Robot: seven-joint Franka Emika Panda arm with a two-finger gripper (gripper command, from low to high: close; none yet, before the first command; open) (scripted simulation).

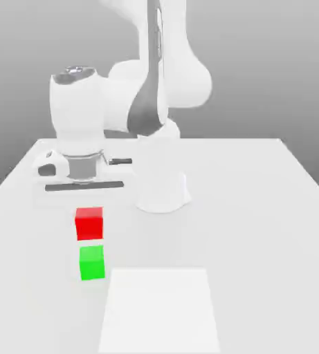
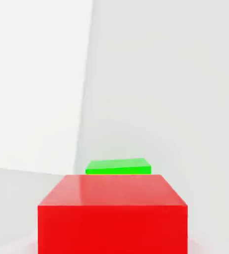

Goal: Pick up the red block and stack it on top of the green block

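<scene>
The white arm folds sharply down from its base, the wrist bent so the hand hangs low on the exterior view's left. Its tool (image 1: 84, 197) points straight down, fingers spread apart.

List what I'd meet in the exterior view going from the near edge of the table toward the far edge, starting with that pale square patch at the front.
Pale square patch → green block → red block → the robot's white base.
</scene>
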